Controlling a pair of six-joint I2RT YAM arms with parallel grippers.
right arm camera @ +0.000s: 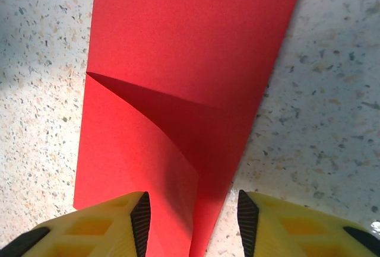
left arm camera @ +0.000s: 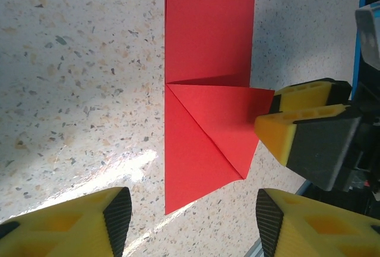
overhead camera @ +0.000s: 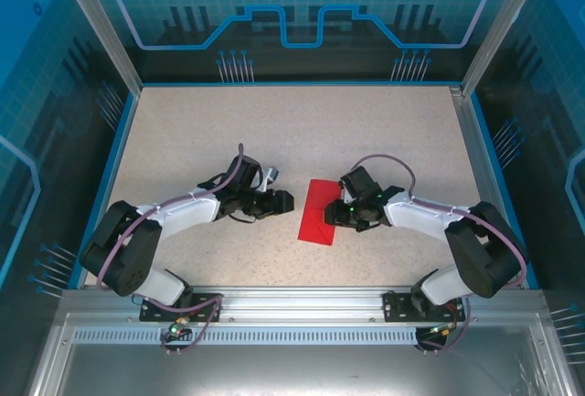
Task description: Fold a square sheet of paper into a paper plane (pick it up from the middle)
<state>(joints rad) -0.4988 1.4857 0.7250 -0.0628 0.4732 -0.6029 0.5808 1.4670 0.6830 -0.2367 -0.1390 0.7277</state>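
The square sheet of paper (overhead camera: pixel 315 218) lies flat on the table between my two arms. It is bright red and folded into a long strip (left arm camera: pixel 208 25), with one corner turned in as a triangle (left arm camera: pixel 219 120). The paper plane is not yet finished. My left gripper (left arm camera: pixel 193 227) is open just left of the sheet, with bare table between its pads. My right gripper (right arm camera: pixel 193 224) is open over the sheet's right edge, and the slightly lifted flap (right arm camera: pixel 160 150) lies loose between its pads. A right fingertip (left arm camera: pixel 294 135) reaches the triangle's corner.
The speckled tabletop (overhead camera: pixel 292 131) is ringed by a blue rim and clear walls (overhead camera: pixel 110 48). A metal rail (overhead camera: pixel 292 305) with both arm bases runs along the near edge. Open table lies beyond the sheet.
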